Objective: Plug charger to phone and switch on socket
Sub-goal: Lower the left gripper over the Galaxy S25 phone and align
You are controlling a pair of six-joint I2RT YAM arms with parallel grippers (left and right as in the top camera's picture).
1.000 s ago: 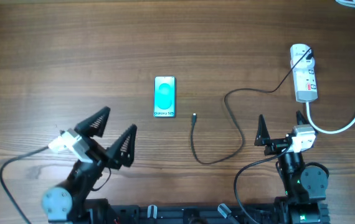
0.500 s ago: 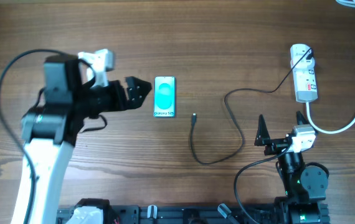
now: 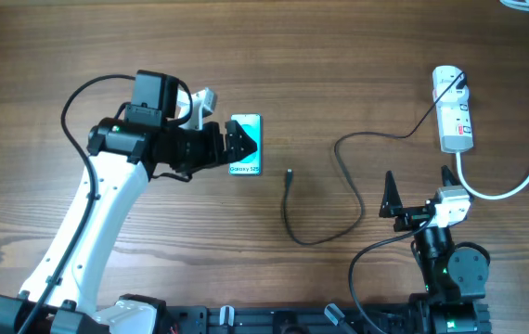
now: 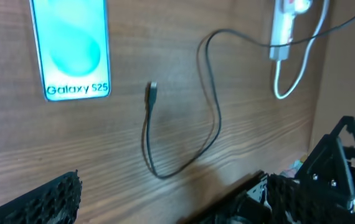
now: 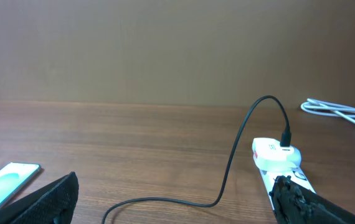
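Observation:
The phone lies flat at mid-table, turquoise screen up, and also shows in the left wrist view and the right wrist view. My left gripper is open and hovers over the phone's left side, holding nothing; its fingers are spread wide. The charger curls from its plug in the socket to a loose connector tip right of the phone, seen in the left wrist view. My right gripper is open and empty near the front edge, its fingers apart.
The socket's thick white lead loops along the right edge and runs off the back right corner. The socket and black cable lie ahead of my right gripper. Bare wooden table elsewhere.
My left arm swung down from the front left of the table and reached right, its gripper now over the phone's left side. The right arm, phone and cable have not moved.

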